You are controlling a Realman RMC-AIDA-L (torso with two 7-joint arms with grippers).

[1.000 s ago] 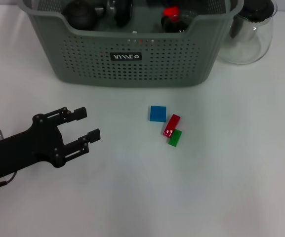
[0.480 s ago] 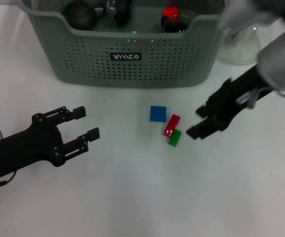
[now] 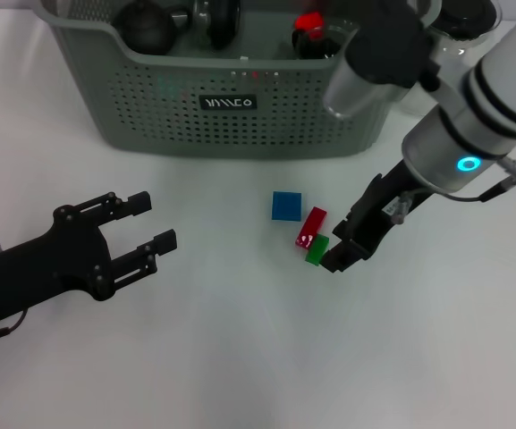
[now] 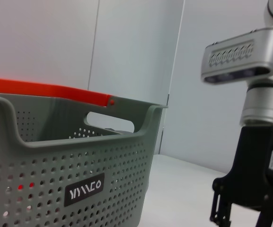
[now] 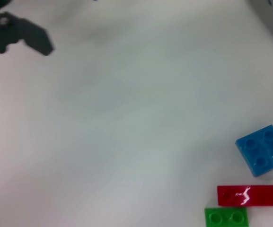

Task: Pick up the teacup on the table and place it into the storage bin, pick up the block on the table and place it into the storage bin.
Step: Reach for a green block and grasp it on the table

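Note:
The grey-green storage bin stands at the back of the white table and also shows in the left wrist view. A blue block, a red block and a green block lie together in front of it; the right wrist view shows the blue block, the red block and the green block. My right gripper is open, low over the table just right of the green block. My left gripper is open and empty at the left. No teacup shows on the table.
Dark rounded items and a red-topped item lie inside the bin. A clear glass jug stands right of the bin, partly behind my right arm. The right arm also shows in the left wrist view.
My right arm came in from the right and its gripper moved down and left to just beside the green block. The left gripper and the blocks barely moved.

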